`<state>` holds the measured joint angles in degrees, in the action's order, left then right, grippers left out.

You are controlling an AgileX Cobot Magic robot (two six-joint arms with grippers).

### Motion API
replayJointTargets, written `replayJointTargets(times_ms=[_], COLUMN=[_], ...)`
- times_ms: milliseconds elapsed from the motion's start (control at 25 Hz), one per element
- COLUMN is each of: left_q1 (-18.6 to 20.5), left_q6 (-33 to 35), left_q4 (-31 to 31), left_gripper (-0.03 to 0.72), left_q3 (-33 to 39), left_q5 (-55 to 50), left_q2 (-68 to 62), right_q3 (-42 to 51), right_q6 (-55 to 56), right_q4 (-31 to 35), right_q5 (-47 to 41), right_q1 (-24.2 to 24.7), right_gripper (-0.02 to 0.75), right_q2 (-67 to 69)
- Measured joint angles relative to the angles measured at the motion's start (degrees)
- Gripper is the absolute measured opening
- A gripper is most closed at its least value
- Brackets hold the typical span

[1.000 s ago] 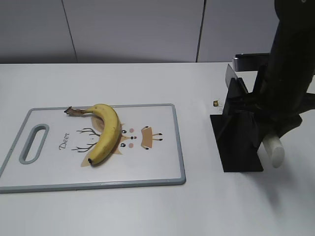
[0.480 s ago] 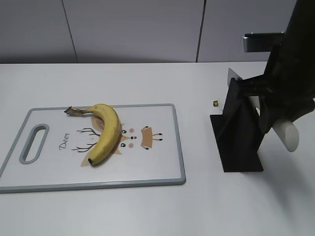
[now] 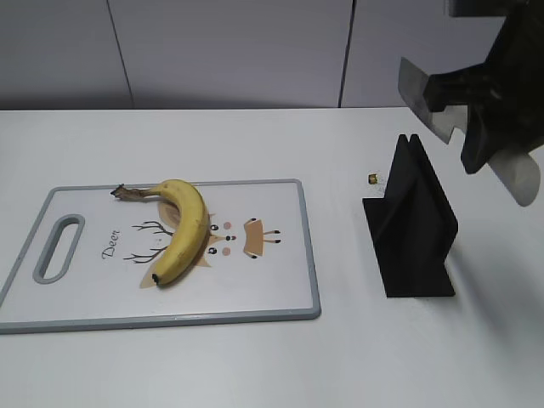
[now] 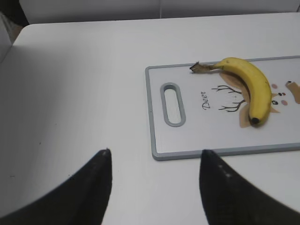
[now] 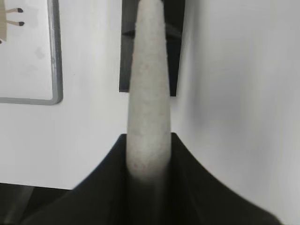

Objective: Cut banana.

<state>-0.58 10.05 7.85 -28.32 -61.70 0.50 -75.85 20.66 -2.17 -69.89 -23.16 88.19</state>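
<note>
The banana (image 3: 183, 229), yellow with a brown stem, lies on the white cutting board (image 3: 272, 289) left of centre. It also shows in the left wrist view (image 4: 255, 86) on the board (image 4: 187, 136). My right gripper (image 3: 486, 119) is shut on a knife. Its white handle (image 3: 518, 174) points down to the right and its steel blade (image 3: 418, 92) sticks out to the left, in the air above the black knife stand (image 3: 416, 221). The right wrist view shows the handle (image 5: 147, 93) clamped between the jaws (image 5: 147, 159). My left gripper (image 4: 154, 159) is open and empty over bare table beside the board's handle end.
A small brass-coloured object (image 3: 372, 178) lies on the table just left of the knife stand. The stand (image 5: 176, 47) sits right of the board's grey rim (image 5: 55, 70). A grey wall runs behind the white table.
My right gripper has risen with the knife, drawing the blade up out of the black stand until it hangs free above it. The banana and board have not moved.
</note>
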Motion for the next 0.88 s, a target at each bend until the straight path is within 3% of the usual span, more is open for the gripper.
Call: replayJointTargets(times_ms=[160, 400, 600, 880], left_q1=[0.00, 0.00, 0.00, -0.06], left_q6=[1.11, 12.04, 29.30, 52.27], left_q4=[1.15, 9.86, 20.79, 29.54], left_gripper=[0.576, 0.576, 0.576, 0.576], left_q3=[-1.82, -6.08, -10.76, -23.19], left_q5=[1.72, 7.05, 10.33, 6.29], left_q2=[-0.50, -10.91, -25.78, -47.42], right_q3=[-2.74, -4.59, -4.77, -6.04], right_q6=[-12.46, -36.07, -53.73, -64.64], right_q4=[3.32, 12.33, 16.66, 17.09], right_q5=[-0.07, 1.34, 4.43, 5.32], right_q1=[0.00, 0.00, 0.00, -1.09], right_gripper=[0.163, 0.163, 0.163, 0.163], right_q2=[-0.07, 0.12, 1.76, 6.08])
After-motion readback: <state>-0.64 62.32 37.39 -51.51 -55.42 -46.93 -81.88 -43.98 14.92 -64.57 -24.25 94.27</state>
